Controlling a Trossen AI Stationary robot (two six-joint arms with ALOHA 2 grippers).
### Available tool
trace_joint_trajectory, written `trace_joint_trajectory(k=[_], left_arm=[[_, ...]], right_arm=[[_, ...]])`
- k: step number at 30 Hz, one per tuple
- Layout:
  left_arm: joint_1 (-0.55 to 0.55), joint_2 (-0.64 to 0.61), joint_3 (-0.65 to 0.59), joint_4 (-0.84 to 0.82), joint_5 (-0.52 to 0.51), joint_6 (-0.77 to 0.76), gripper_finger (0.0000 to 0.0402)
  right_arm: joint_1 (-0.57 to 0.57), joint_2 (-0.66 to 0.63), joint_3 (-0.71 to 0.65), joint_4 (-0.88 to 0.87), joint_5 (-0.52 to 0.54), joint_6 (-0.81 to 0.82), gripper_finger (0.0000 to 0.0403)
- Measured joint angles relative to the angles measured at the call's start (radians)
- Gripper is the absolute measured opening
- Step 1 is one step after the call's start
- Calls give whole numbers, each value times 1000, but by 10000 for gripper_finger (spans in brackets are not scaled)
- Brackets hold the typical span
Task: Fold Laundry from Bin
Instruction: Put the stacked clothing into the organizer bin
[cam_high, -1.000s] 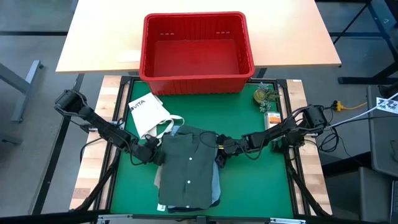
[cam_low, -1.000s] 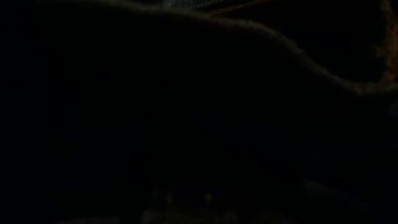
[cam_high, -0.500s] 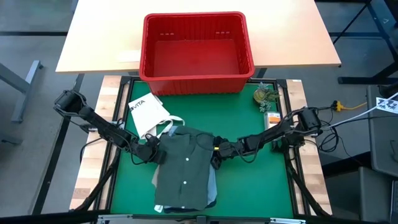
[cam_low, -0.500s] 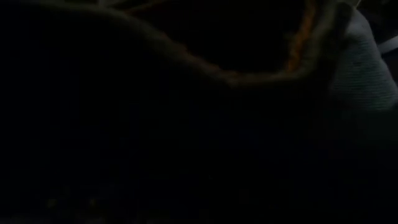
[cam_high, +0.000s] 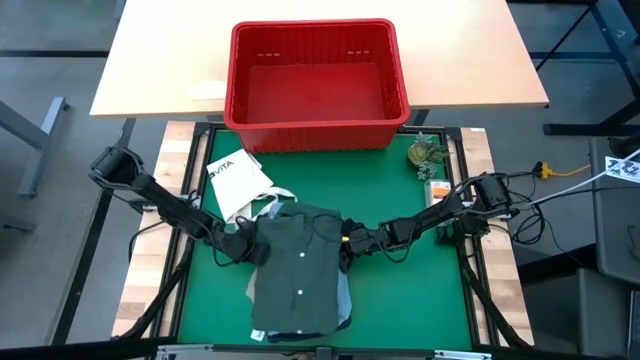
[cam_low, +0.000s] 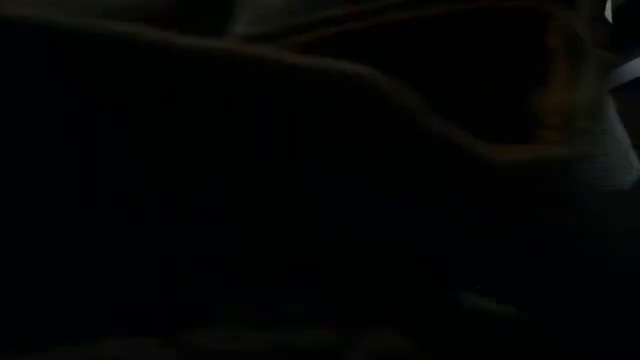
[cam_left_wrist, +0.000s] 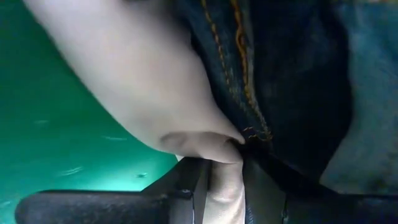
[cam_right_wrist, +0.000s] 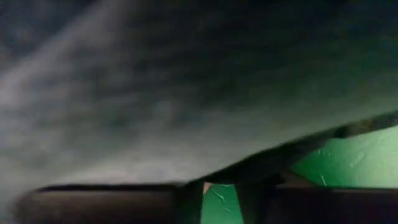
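Observation:
A stack of folded laundry (cam_high: 300, 275) lies on the green mat (cam_high: 400, 290), with a dark olive-green shirt on top. Beige and blue edges show at its sides. My left gripper (cam_high: 241, 246) is at the stack's left edge, shut on beige cloth (cam_left_wrist: 186, 93) next to dark jeans (cam_left_wrist: 286, 74). My right gripper (cam_high: 347, 240) is at the stack's right edge, shut under grey cloth (cam_right_wrist: 155, 93). The red bin (cam_high: 318, 85) stands at the far side with nothing showing inside. The low view is dark, covered by cloth. My left gripper pinches a fold of the beige cloth (cam_left_wrist: 225, 180) between its two fingers, level, from the table's left. The cloth rests on the mat under the stack. My right gripper comes level from the table's right, low at the stack's edge (cam_right_wrist: 249, 168). The grey cloth drapes over its fingertips and hides the place of contact.
A white tote bag (cam_high: 238, 185) lies at the stack's far left, its strap touching the stack. A small potted green plant (cam_high: 425, 154) and an orange box (cam_high: 437, 192) sit at the far right of the mat. The mat to the stack's right is bare.
My right gripper has gone a little toward the table's left edge. The stack has slid slightly toward the left with it and keeps its shape.

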Motion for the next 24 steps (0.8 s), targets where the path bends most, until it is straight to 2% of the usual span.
trace_joint_trajectory(k=[5, 9, 14, 18, 24], left_arm=[[0, 52, 0, 89, 4, -10, 89], [0, 54, -1, 116, 4, -83, 70], [6, 57, 17, 150, -37, -90, 13], [8, 57, 48, 144, -49, -75, 12], [12, 57, 90, 144, -82, -72, 6]], right_arm=[[0, 0, 0, 20, -5, 0, 12], [-1, 1, -1, 37, -34, 1, 25], [-2, 1, -2, 63, -60, 10, 26], [-2, -27, -2, 81, -75, 7, 11], [-21, -63, -2, 98, -98, 0, 21]])
